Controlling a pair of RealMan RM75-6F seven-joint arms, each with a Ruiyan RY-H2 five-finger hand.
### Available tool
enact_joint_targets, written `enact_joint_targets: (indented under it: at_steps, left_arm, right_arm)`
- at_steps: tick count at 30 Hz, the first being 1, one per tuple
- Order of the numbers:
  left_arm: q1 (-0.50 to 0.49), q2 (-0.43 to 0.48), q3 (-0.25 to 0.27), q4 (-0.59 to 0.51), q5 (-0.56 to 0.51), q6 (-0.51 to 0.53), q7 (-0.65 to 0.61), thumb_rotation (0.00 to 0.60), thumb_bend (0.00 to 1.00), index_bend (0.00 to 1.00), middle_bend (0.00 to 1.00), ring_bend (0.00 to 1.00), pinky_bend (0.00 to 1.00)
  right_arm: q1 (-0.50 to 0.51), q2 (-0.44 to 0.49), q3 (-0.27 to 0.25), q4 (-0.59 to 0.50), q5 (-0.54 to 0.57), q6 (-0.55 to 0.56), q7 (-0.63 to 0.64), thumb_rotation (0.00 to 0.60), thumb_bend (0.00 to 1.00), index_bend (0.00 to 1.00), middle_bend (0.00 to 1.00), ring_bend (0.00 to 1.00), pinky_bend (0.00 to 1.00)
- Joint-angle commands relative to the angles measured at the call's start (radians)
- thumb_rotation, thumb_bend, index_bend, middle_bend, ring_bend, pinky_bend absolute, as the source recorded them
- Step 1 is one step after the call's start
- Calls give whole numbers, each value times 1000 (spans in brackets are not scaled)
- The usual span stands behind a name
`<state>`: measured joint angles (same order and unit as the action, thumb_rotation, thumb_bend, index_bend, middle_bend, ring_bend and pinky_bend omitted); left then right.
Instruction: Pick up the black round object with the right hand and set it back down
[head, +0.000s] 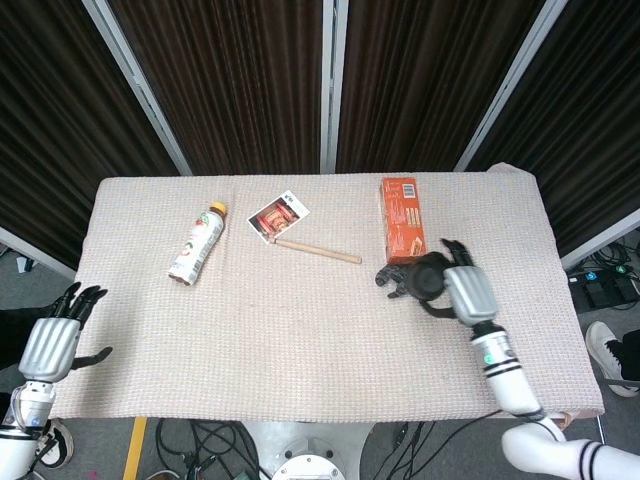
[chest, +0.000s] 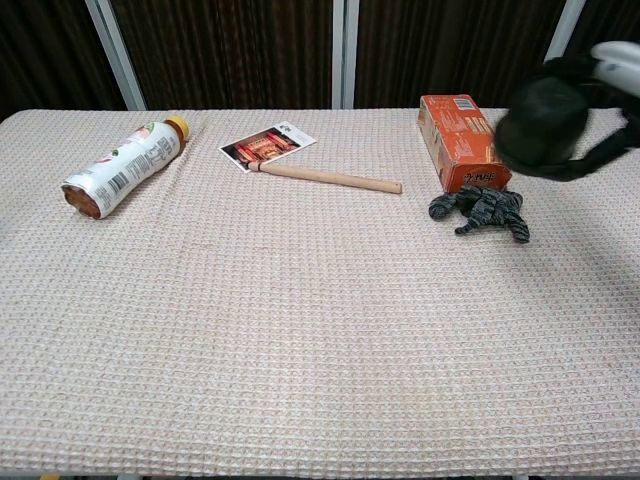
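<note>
My right hand grips the black round object and holds it in the air above the right part of the table. In the chest view the black round object hangs blurred above the dark knitted glove, with my right hand wrapped around it at the frame's right edge. My left hand hangs off the table's left front corner, fingers spread, holding nothing. It does not show in the chest view.
An orange box lies at the back right, the knitted glove just in front of it. A wooden stick and a small picture card lie mid-back. A drink bottle lies on its side at the left.
</note>
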<state>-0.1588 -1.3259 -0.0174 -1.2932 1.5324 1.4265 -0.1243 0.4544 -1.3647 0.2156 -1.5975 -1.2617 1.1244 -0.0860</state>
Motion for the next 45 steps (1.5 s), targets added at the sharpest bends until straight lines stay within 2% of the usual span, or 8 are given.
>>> enact_joint_targets:
  at_steps: [1,11,18,25,31,36,41,45]
  left_arm:
    - [-6,-6,1,2,8,-4,2,600,124,144,119,0,180]
    - [12,17,3,-30,-3,16,28,600,124,144,119,0,179]
    - [-4,3,10,-10,7,-10,18,600,123,144,119,0,180]
    - [-5,-5,9,-3,5,-10,19,600,123,144,119,0,179]
    - [9,5,8,-12,1,14,17,600,123,144,119,0,180]
    - [19,28,6,-20,-5,26,11,600,123,143,119,0,179]
    - [11,18,7,-2,-4,8,-8,600,123,143,119,0,180]
    - [2,1,8,14,3,-2,-15,600,123,144,119,0,179]
  right_arm:
    - [-34,41,-24,21,28,-17,67,600,198,338,422,25,0]
    - [193,-204,17,-73,-69,-136,-89,600,199,340,422,25,0]
    - [38,-40,-9,-18,28,-18,17,600,199,340,422,25,0]
    - [-38,47,-46,89,52,-53,194,600,202,340,422,25,0]
    - [143,-154,-39,46,-49,-194,79,600,202,340,422,25,0]
    - [231,-283,-2,27,-41,-218,-7,600,202,342,422,25,0]
    - [127,-167,-39,28,-6,-98,-50,600,202,343,422,25,0]
    - [13,-32,-71,89,55,-37,29,600,202,342,422,25,0]
